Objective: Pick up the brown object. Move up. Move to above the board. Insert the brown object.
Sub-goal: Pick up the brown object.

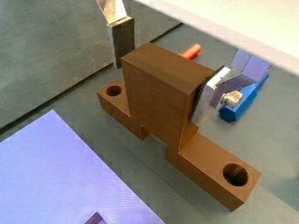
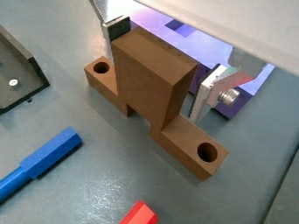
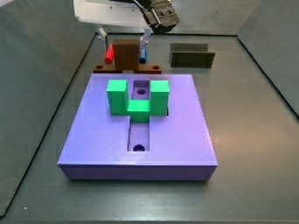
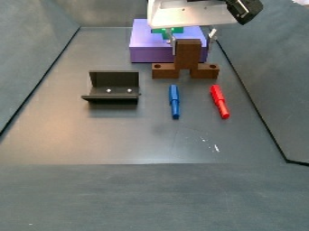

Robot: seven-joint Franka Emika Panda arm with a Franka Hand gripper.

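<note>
The brown object [image 1: 163, 109] sat on the grey table [image 2: 70, 188], just beside the far edge of the board [image 3: 140, 131] and apart from it. It was a wooden piece with a tall central block and a low foot on either side, each foot carrying a round hole. In both wrist views its base rested flat on the table, so it did not appear lifted.

The gripper [image 1: 163, 66] was down over the upright block, with one silver finger [image 1: 119, 39] beside one face and the other finger [image 1: 216, 92] beside the opposite face, a gap still left between them and the block. The jaws stood fully open, wider than the block, and were only starting to close; there was no firm contact yet. The step in hand was judged to be the pick-up, at the point of grasping. The next move would call for a firm squeeze and a straight lift, then a carry over the board to line the piece up with the long central groove [image 3: 138, 131].

A green U-shaped block [image 3: 138, 96] already stood on the board across that groove, so the whole groove, with the piece's notch over the green block, seemed the likely target. A blue peg [image 4: 174, 100] and a red peg [image 4: 219, 100] lay on the table near the brown object. The fixture [image 4: 111, 87] stood well apart.
</note>
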